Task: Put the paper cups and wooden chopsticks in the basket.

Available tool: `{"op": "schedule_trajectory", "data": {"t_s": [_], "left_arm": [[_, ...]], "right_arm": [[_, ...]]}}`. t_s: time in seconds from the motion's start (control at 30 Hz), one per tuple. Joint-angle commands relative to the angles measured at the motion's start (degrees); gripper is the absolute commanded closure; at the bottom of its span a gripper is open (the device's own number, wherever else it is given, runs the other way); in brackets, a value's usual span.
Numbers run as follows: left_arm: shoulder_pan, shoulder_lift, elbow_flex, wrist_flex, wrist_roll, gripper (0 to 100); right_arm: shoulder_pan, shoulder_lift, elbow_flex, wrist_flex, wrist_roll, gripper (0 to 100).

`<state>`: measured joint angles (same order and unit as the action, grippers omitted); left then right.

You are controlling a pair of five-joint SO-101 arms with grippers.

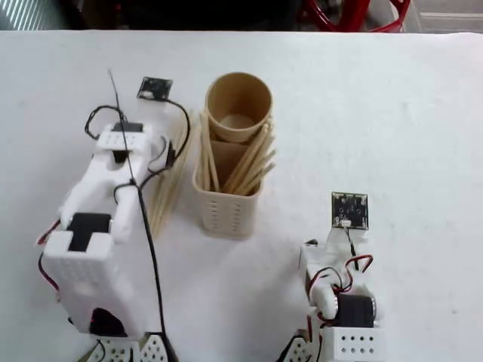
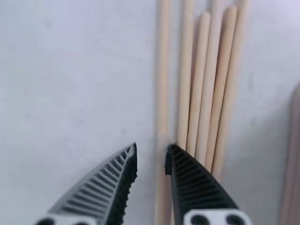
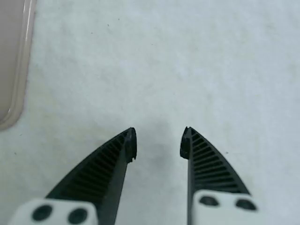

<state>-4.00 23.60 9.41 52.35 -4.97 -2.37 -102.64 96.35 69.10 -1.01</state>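
Left end effector (image 2: 151, 161) released, tips astride one loose chopstick (image 2: 162, 84) on the desk (image 1: 392, 113) beside the basket (image 1: 226, 211); right end effector (image 3: 158, 140) released too.

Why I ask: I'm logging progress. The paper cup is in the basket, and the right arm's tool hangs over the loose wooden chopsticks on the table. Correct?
No: the left wrist view shows the left tool, not the right, over the loose wooden chopsticks. The right tool is above bare table. The paper cup is in the basket.
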Motion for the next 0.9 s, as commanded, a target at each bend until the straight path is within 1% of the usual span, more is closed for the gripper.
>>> {"op": "schedule_trajectory", "data": {"t_s": [0.0,0.1,0.17,0.27,0.33,0.57,0.73,0.8,0.87], "left_arm": [[0.66,3.65,-8.35,6.77,-0.44,88],[0.66,7.25,-13.63,11.60,-0.44,88],[0.66,8.92,-15.82,13.36,-0.53,89],[0.66,9.80,-16.97,13.89,-0.62,99],[0.66,9.54,-16.88,13.89,-1.41,97],[0.66,8.22,-16.88,14.77,-1.85,98],[0.66,-3.21,-15.03,19.43,-1.85,98],[0.66,-11.21,-10.90,18.55,-1.85,98],[0.84,-20.97,-4.66,16.00,-1.76,98]], "right_arm": [[-0.13,-0.48,0.53,0.40,0.44,83.9],[-0.13,-0.48,0.53,0.40,0.44,83.9],[-0.13,-0.48,0.53,0.40,0.44,83.9],[-0.13,-0.48,0.53,0.40,0.44,83.9],[-0.13,-0.48,0.53,0.40,0.44,83.9],[-0.13,-0.48,0.53,0.40,0.44,83.9],[-0.13,-0.48,0.53,0.40,0.44,83.9],[-0.13,-0.48,0.53,0.40,0.44,83.9],[-0.13,-0.48,0.53,0.40,0.44,83.9]]}}
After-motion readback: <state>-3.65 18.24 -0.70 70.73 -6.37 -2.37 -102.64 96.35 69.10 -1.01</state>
